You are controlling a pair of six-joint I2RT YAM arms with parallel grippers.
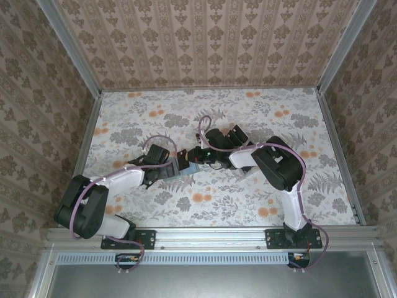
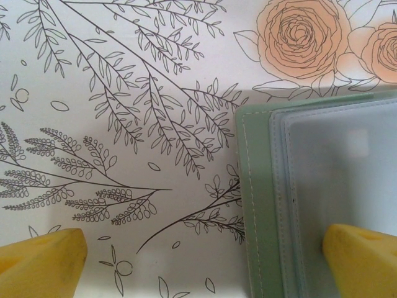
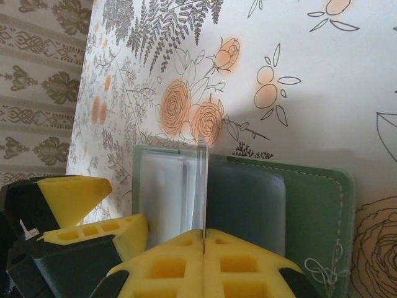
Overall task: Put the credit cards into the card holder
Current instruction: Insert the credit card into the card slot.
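Note:
The card holder (image 3: pixel 316 205) lies open on the floral table, sage green outside and bluish-grey inside; it is also in the top view (image 1: pixel 186 170). My right gripper (image 3: pixel 203 234) is shut on a thin black credit card, which stands upright on edge. My left gripper (image 2: pixel 201 267) is open and straddles the holder's stitched green edge (image 2: pixel 254 186). One of its yellow fingers (image 2: pixel 363 261) is over the pale sleeves, the other over bare table. Those fingers (image 3: pixel 68 195) sit at the holder's left side in the right wrist view. Other credit cards show beside my right arm in the top view.
Both grippers (image 1: pixel 177 166) (image 1: pixel 195 158) meet at the table's middle, arms crossing in from the near corners. Wallpapered walls and metal rails (image 1: pixel 338 149) enclose the floral tabletop (image 1: pixel 155 112) on three sides.

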